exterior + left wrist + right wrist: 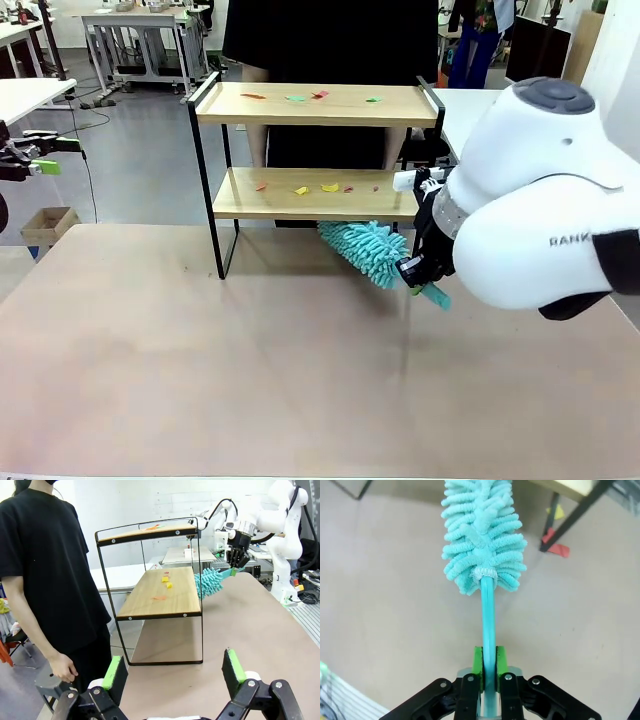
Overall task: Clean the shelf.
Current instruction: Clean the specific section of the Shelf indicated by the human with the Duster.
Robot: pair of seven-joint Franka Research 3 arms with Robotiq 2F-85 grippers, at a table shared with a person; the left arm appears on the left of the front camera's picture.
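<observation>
The right arm (540,190) is a bulging glossy white shell with a dark grey cap (553,95) at its twelve o'clock and grey lettering (570,240) (cut off, it reads RANK) toward four o'clock. The right gripper (489,656) has black linked fingers (468,692) with silver screws (505,677) and green pads (478,661). The left gripper (175,672) matches: black links (102,705), round screws, green pads. The person (50,590) wears a black short-sleeved T-shirt (40,540).

Shelf (330,116) on beige table (250,380), coloured scraps (329,187) on both boards
</observation>
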